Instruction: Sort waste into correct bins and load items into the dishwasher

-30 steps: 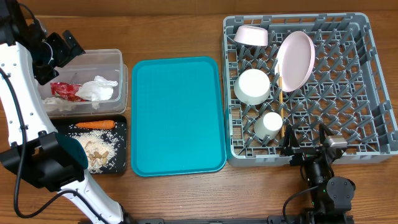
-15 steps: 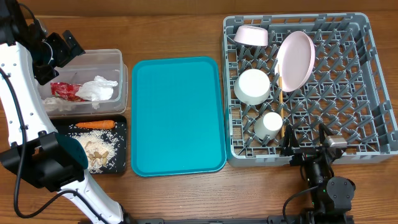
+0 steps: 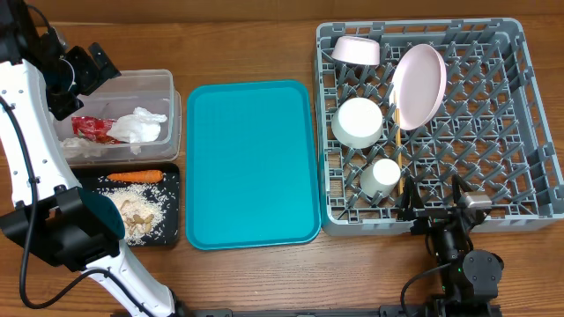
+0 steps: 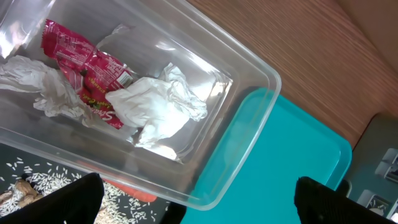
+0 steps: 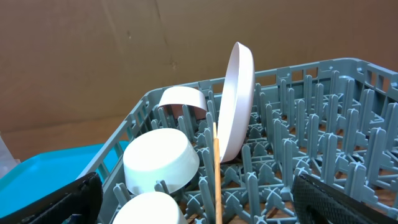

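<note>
The clear tub [image 3: 150, 77] holds the red wrapper [image 3: 88, 129] [image 4: 87, 71] and the white tissue [image 3: 139, 125] [image 4: 158, 106]. Below it, the black tray [image 3: 169, 189] carries the carrot [image 3: 134, 176] and the beige scraps with rice [image 3: 132, 211]. My left gripper [image 3: 92, 70] [image 4: 199, 205] hovers open and empty above the tub's corner. In the grey rack [image 3: 493, 132] [image 5: 323, 124] are the plate [image 3: 418, 84] [image 5: 239, 99] on edge, two bowls [image 3: 357, 121] [image 3: 356, 50], the cup [image 3: 383, 174] and the chopsticks [image 3: 397, 132] [image 5: 216, 174]. My right gripper [image 3: 434, 201] [image 5: 199, 205] stands open at the rack's near edge, holding nothing.
A teal tray [image 3: 251, 163] [image 4: 292, 162] lies bare between the bins and the rack. The right half of the rack holds only upright pegs. Brown cardboard stands behind the rack in the right wrist view. Wooden tabletop [image 3: 264, 273] runs along the front.
</note>
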Motion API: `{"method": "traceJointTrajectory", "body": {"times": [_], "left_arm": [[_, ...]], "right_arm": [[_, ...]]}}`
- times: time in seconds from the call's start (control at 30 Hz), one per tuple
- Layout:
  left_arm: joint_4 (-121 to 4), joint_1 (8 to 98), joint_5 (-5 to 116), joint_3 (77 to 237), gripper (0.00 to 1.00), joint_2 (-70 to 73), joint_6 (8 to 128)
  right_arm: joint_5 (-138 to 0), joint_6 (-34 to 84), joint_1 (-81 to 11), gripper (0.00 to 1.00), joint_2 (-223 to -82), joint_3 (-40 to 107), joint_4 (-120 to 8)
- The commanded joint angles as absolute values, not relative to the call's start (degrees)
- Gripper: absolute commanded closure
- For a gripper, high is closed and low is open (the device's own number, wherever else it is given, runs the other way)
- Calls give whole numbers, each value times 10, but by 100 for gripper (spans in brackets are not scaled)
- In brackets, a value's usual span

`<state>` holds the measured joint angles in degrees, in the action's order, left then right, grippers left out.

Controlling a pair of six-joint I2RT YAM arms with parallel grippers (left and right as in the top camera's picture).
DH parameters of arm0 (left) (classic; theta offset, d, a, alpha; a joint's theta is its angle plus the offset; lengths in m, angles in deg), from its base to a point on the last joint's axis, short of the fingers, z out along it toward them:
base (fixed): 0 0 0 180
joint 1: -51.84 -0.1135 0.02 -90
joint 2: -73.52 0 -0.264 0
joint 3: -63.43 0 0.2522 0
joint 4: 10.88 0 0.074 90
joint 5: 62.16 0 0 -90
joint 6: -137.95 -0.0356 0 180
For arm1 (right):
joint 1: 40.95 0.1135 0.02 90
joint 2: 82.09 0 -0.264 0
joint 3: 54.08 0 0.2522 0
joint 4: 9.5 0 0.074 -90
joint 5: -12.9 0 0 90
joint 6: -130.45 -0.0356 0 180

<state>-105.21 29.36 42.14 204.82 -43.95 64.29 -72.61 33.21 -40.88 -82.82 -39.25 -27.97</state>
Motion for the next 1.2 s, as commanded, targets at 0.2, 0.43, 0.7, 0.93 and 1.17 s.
{"method": "traceJointTrajectory", "body": {"times": [0.2,0.43,0.7,0.93,1.17], "left_arm": [[-1052,309,422,2058,0,-400,642],[-1052,349,423,2058,0,-291,642],[-1052,400,423,2058,0,-159,642],[-1053,463,423,2058,0,-78,642],[-1052,482,423,2013,0,-14,642]], "right_arm": [[-721,343,-411,0,-823,-399,-277],[-721,343,-411,0,-823,-399,-277],[-721,343,-411,0,-823,-399,-277],[-721,343,-411,0,-823,-399,-277],[-721,343,-411,0,-823,-399,-277]]}}
